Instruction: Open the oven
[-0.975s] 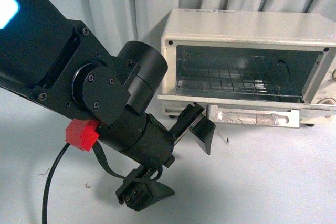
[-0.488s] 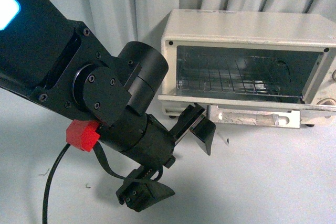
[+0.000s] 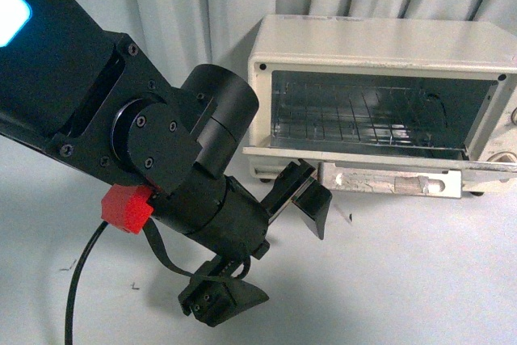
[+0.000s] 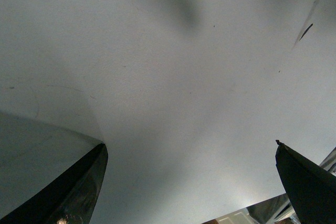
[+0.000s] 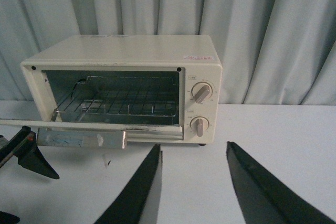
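The cream-white oven stands at the back right of the table, its drop-down door only partly lowered and the wire rack showing inside. The flat bar handle hangs below the door's front edge. My left gripper is open, just below the door's left corner and beside the handle's left end. Its wrist view shows its two dark fingertips over bare table and a sliver of the oven's shiny metal. My right gripper is nearly closed, in front of the oven near its two knobs, well apart from it.
A grey curtain hangs close behind the oven. The white table stretches in front of it. My left arm fills the left of the front view, with a black cable hanging below.
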Tool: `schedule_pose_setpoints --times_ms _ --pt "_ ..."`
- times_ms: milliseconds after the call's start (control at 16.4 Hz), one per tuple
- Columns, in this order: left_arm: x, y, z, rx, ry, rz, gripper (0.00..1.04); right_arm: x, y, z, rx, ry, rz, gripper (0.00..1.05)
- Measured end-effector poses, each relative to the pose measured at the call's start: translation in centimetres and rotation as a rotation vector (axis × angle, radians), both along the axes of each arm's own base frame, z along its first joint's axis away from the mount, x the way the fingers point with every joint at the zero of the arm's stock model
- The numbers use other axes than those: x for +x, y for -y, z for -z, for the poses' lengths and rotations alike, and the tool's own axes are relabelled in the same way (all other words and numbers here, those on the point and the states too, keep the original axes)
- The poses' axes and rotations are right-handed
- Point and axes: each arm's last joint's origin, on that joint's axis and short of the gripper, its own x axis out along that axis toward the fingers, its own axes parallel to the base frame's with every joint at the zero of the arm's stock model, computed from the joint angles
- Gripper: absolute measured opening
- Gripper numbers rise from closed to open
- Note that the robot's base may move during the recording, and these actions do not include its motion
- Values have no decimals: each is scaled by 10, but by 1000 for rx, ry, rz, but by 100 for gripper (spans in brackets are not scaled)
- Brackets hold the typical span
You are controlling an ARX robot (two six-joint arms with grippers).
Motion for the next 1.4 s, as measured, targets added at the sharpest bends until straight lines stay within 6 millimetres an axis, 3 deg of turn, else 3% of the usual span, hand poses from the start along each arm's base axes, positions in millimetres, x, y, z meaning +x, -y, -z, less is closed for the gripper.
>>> schedule_pose_setpoints --times_ms 122,366,488,548,609,670,731,853,1097,1158,1402 --pt "0 0 1 -5 7 -3 98 0 0 0 0 0 0 57" --pt "-27 -16 17 -47 90 -17 98 0 0 0 0 0 0 97" --pt "-33 -19 29 -63 114 37 98 0 0 0 2 0 0 97" --pt "-32 -19 41 -33 283 59 94 0 0 0 2 -1 0 98" --pt "-39 -21 70 187 672 65 82 0 0 0 3 1 -2 98" --pt "-57 -34 84 426 835 93 72 0 0 0 2 1 -4 98" --pt "-86 -69 89 708 875 132 61 0 0 0 3 0 4 98" --pt "-123 -122 78 925 829 164 42 0 0 0 3 0 3 98" --pt "-176 -155 51 927 750 329 2 0 0 0 3 0 0 98" --pt "-185 -161 42 920 763 319 2 0 0 0 3 0 0 98" --pt "-187 -173 -2 893 984 168 2 0 0 0 3 0 0 98"
